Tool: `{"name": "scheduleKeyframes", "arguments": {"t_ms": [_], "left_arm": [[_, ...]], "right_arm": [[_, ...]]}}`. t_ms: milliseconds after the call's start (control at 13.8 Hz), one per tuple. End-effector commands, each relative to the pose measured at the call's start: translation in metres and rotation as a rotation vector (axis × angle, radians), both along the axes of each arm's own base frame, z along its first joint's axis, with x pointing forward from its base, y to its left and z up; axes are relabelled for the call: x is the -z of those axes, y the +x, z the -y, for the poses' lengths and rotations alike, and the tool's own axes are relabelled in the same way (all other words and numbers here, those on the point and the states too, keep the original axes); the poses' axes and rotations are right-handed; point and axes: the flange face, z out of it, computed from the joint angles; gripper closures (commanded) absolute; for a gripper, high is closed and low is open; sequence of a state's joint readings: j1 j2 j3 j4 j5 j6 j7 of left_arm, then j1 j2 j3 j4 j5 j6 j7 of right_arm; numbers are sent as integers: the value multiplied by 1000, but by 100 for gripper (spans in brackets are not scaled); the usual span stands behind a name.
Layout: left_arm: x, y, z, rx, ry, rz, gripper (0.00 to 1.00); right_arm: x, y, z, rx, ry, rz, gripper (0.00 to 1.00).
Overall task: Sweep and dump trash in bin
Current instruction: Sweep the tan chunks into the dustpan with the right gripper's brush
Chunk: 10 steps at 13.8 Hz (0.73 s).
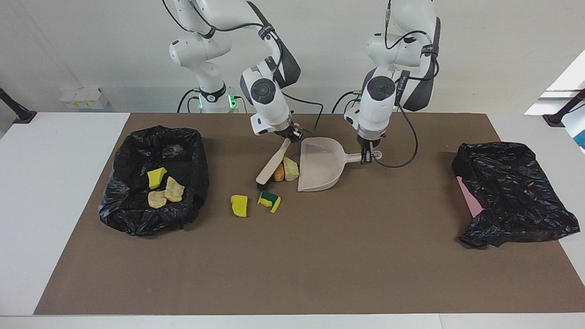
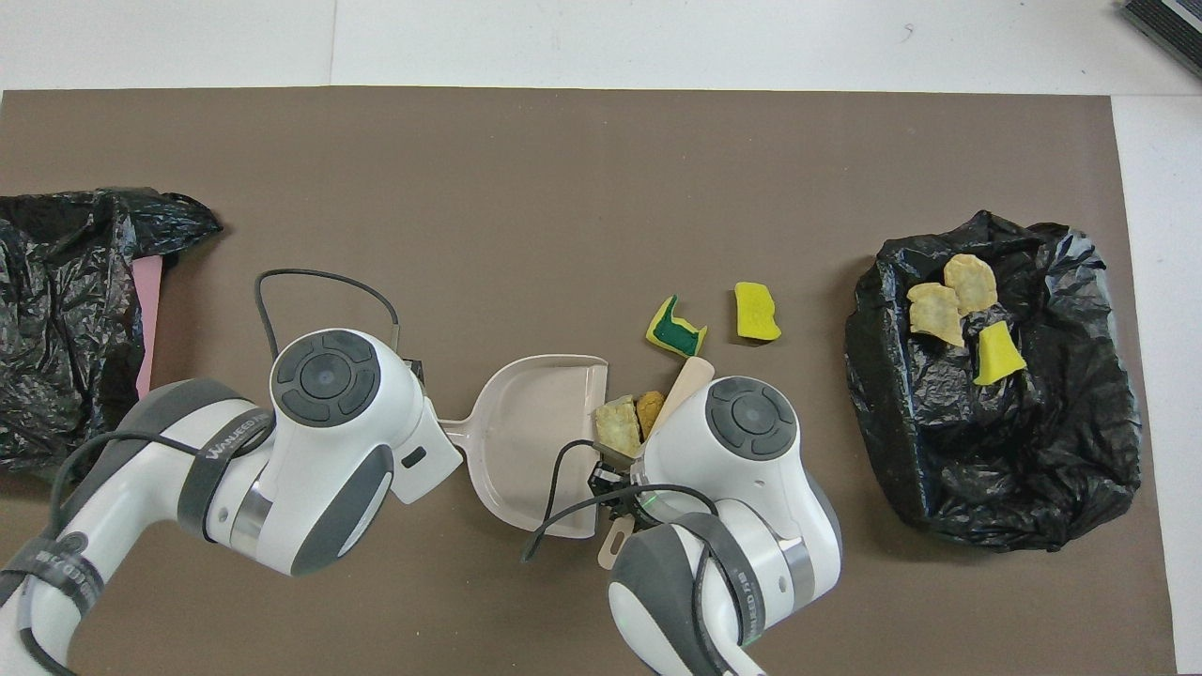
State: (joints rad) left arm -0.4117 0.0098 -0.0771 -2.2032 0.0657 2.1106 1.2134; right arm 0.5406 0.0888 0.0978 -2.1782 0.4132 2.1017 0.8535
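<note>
Two scraps, a beige chunk (image 1: 290, 168) and a brown lump (image 1: 278, 173), lie mid-mat at the dustpan (image 1: 320, 167) lip, touching the brush (image 1: 273, 163). Right gripper (image 1: 292, 133) is clamped on the brush handle; left gripper (image 1: 367, 156) is clamped on the dustpan handle. Recommended: keep the lip flat on the mat and push the bristles straight into the pan. Two sponges (image 1: 269, 200) wait nearer the mat's outer edge; two scraps and a sponge sit in the bin (image 1: 137, 214). Overhead, both wrists hide the fingertips.

The left arm (image 2: 141, 507) bears a band reading "WANEED".
</note>
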Motion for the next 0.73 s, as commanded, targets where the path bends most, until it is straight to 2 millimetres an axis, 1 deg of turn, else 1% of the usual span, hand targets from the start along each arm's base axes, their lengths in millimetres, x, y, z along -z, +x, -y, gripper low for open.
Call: {"name": "scheduleKeyframes", "arguments": {"t_ms": [0,145,290,363,436,581,653], "left_arm": [[6,-8,-1,-5,1,33,100],[5,-9,-1,-52,2,39,100],[5,-9,0,-61,3,40,100],[5,-8,0,-59,-2,46,100],[5,-8,0,-64,-3,49,100],[5,-7,-1,-79,-2,49,100],[5,-6,-2,-84,-4,50,100]], "right_arm": [[-3,-28,-35,-125,54,15,100],[-8,-46,-52,-194,68,30,100],[-13,-47,-57,-252,69,49,100],[-14,-50,-59,-320,50,76,100],[-16,-47,-58,-374,17,104,100],[-30,-35,-65,-446,-39,107,100],[-34,-23,-65,-467,-73,103,100]]}}
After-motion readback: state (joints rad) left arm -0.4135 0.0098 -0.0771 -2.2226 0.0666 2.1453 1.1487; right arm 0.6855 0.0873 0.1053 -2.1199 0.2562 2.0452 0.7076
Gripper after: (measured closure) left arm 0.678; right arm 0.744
